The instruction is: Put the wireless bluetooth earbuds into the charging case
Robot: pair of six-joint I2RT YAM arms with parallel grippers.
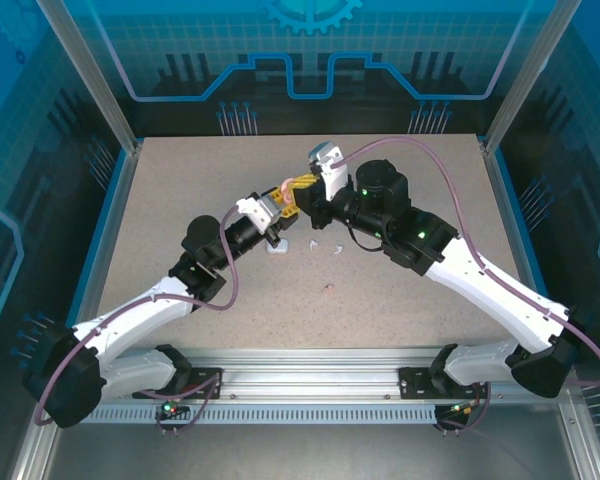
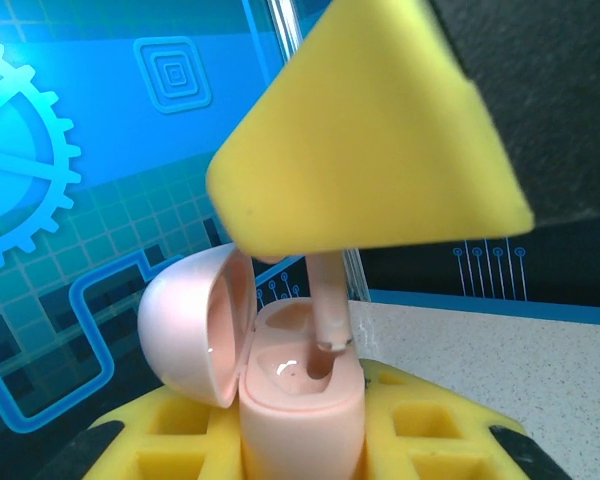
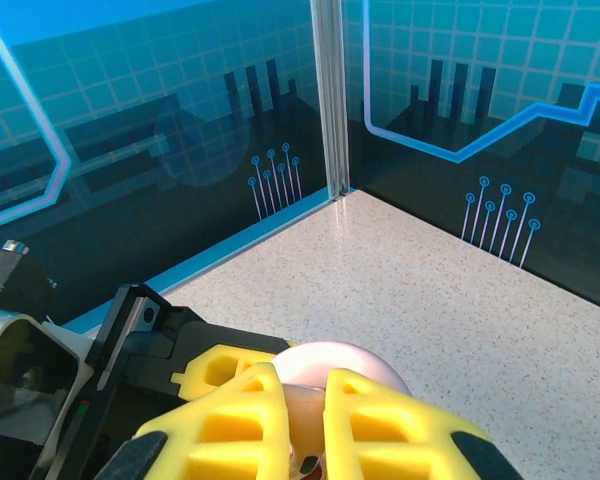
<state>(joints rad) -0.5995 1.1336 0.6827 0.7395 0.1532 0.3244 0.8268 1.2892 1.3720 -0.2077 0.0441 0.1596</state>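
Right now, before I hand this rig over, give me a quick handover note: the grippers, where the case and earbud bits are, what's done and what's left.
Left gripper: shut on the pink charging case, lid open.
Right gripper: shut on a pink earbud, stem pointing down, its tip at the mouth of one socket.
Table: small white pieces and a tiny reddish piece lie loose, nearer the grippers than the arm bases.
Done: case open, earbud lined up but not seated.
Left: push this earbud home, then deal with the loose pieces. The other socket looks empty.
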